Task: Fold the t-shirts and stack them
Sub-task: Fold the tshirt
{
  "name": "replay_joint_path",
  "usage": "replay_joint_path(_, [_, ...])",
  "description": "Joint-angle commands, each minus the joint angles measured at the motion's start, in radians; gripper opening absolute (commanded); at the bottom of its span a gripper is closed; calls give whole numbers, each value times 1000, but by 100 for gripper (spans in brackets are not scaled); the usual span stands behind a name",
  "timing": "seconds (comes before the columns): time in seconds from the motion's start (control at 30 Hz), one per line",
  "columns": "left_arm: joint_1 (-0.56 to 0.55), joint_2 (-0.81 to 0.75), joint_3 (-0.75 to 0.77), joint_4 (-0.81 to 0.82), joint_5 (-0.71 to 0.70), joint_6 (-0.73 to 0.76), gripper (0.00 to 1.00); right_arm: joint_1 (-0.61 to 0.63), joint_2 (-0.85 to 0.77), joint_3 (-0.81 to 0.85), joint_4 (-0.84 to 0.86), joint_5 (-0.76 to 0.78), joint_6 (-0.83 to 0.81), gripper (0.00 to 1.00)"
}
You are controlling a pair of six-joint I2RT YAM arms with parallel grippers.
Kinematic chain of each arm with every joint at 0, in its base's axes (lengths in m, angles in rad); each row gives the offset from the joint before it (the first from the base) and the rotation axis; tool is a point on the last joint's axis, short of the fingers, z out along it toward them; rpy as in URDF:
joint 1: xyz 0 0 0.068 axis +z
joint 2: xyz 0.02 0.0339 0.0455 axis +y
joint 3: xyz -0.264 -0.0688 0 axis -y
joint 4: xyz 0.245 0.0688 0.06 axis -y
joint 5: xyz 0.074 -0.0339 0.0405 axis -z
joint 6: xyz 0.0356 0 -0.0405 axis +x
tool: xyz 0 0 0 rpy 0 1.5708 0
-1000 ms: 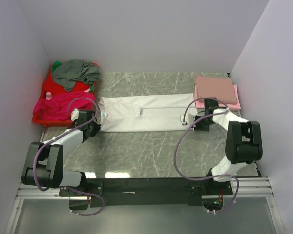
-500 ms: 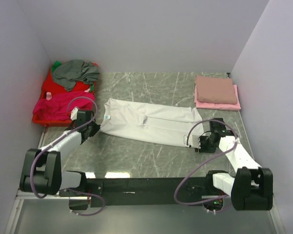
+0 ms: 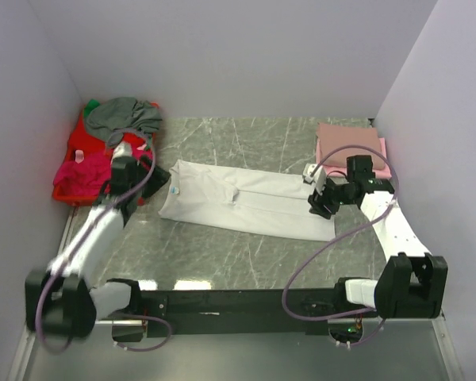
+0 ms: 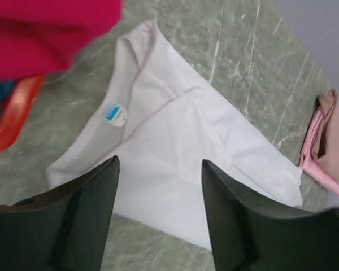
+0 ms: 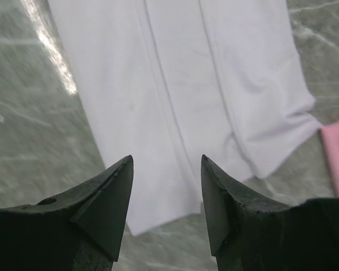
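Note:
A white t-shirt point(image 3: 246, 203), folded into a long strip, lies flat and slightly slanted across the marble table. Its light-blue neck label point(image 4: 112, 112) is at the left end. My left gripper point(image 3: 143, 176) hovers just left of the collar end, open and empty point(image 4: 159, 161). Over the hem end, my right gripper point(image 3: 317, 205) is also open with nothing between its fingers point(image 5: 166, 158); the white t-shirt point(image 5: 186, 84) lies below it. Two folded t-shirts point(image 3: 351, 148), tan on pale pink, are stacked at the back right.
A red basket point(image 3: 63, 194) stands at the back left. It holds a magenta t-shirt point(image 3: 87, 171) and a grey one point(image 3: 123, 119). The magenta cloth point(image 4: 45, 34) hangs close to my left gripper. Walls close in both sides and the back.
Both grippers were shut on the white t-shirt's ends; they have opened and let go. The shirt now lies slanted on the table. Both arms have risen and drawn back from it.

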Motion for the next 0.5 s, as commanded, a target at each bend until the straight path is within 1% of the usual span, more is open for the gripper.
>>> replay_joint_path(0.0, [3,302,212,95,166,25,63,-3,30,35,100,-167,260,58])
replay_joint_path(0.07, [0,433,307,124,207,28,59,-3,21,23,142,-162,310,57])
replay_joint_path(0.1, [-2,542,387,139,258,38,57,-3,14,17,166,-157,331,57])
replay_joint_path(0.13, [-8,591,430,147,276,51,49,-5,7,0,179,-150,339,57])
replay_joint_path(0.17, [-14,637,474,126,285,69,48,-5,-2,-8,191,-131,345,57])
replay_joint_path(0.2, [-21,729,569,98,288,75,46,-6,-9,-17,203,-122,347,57])
replay_joint_path(0.23, [-38,774,622,46,268,81,42,-8,-10,-32,208,-115,347,57])
replay_joint_path(0.27, [-48,852,669,-39,250,88,42,-12,-10,-37,214,-111,350,57])
replay_joint_path(0.3, [-57,886,749,-93,227,80,41,-14,-9,-42,226,-110,356,57])
replay_joint_path(0.33, [-72,912,780,-129,177,72,42,-17,-6,-45,229,-113,356,57])
replay_joint_path(0.4, [-80,964,820,-188,129,33,44,-23,7,-46,228,-121,357,57])
replay_joint_path(0.47, [-81,989,823,-190,101,-9,46,-24,14,-46,228,-121,356,57])
